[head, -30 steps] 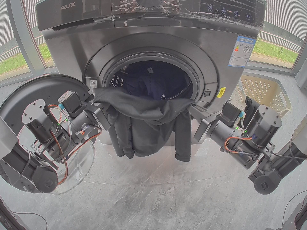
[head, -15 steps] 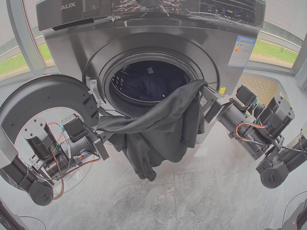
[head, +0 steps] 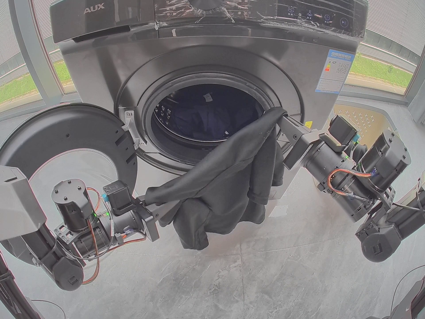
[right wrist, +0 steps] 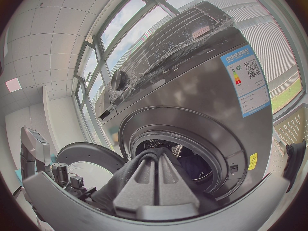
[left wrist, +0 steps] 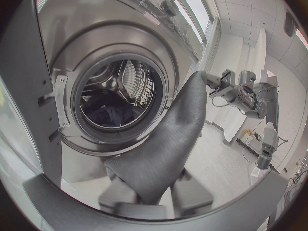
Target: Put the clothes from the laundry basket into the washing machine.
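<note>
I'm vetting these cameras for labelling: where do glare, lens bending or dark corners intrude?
Head view: window frames bow; the film on the washing machine glints. Left wrist view: black corners, the drum shines. Right wrist view: black corners too, bright windows beyond the black garment.

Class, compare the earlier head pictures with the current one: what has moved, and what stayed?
The left tool dropped and drew back from the washing machine; the right tool rose beside the opening. The black garment, earlier level across the opening, now slants between them. Both tools stay shut on it; the door stays open.
</note>
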You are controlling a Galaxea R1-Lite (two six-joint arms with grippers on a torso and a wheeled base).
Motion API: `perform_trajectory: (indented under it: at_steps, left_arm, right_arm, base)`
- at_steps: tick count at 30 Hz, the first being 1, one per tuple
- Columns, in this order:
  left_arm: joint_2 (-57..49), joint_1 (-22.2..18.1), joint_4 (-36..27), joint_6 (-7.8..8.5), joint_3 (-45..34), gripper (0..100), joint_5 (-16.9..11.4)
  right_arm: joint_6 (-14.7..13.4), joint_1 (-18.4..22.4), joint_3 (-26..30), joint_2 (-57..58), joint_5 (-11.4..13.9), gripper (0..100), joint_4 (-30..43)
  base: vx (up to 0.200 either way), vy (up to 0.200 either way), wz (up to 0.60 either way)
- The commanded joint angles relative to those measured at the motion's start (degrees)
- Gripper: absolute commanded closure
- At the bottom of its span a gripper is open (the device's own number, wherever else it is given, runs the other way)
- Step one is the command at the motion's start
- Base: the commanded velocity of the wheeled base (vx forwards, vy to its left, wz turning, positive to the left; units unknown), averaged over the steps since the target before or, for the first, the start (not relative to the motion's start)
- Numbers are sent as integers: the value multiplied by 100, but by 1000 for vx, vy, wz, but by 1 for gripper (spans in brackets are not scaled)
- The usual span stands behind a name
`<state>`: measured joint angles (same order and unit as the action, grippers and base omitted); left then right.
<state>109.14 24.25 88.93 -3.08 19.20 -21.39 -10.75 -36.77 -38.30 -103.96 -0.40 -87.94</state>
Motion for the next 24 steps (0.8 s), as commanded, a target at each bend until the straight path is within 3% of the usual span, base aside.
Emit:
perform_trajectory:
  at_steps: [1,9,19,24]
  left_arm:
    - [301,45,1,36,-13,0,12]
    - [977,-25,1,45,515,0,39]
    - [1338,54,10,71,769,0,48]
    - [1478,54,10,221,813,0,30]
  right_arm:
    - [-6,-94,25,-1,-13,100,-4]
    - [73,-445,-160,-54,-21,100,102]
    - [82,-445,-547,-300,-21,100,102]
    - [82,-428,-793,-441,-39,100,111]
  base:
    - [0,0,0]
    - [0,0,0]
    - [0,0,0]
    - [0,0,0]
